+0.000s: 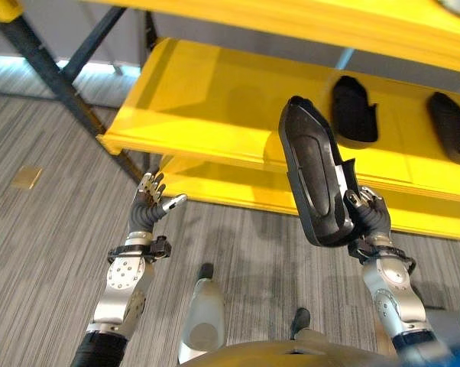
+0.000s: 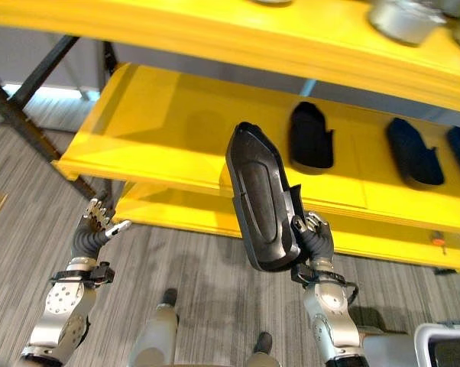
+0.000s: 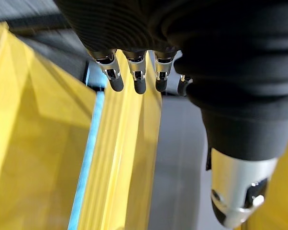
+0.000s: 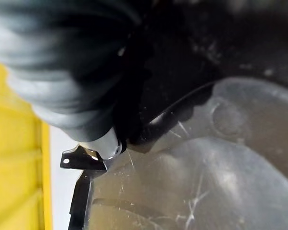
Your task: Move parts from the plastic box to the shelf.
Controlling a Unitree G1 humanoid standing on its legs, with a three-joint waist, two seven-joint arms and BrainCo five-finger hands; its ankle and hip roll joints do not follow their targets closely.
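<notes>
My right hand is shut on the lower end of a long black plastic part, holding it upright in front of the yellow shelf. The same part rises past the shelf's front edge; up close its scratched inner face shows. Three similar black parts lie on the middle shelf board to the right. My left hand hangs open at the lower left, below the shelf's front edge, holding nothing; its fingers are straight.
A lower yellow shelf board juts out behind both hands. Dark diagonal frame bars stand at the left. Metal tins sit on the top board. A plastic box's corner shows at the lower right on grey striped floor.
</notes>
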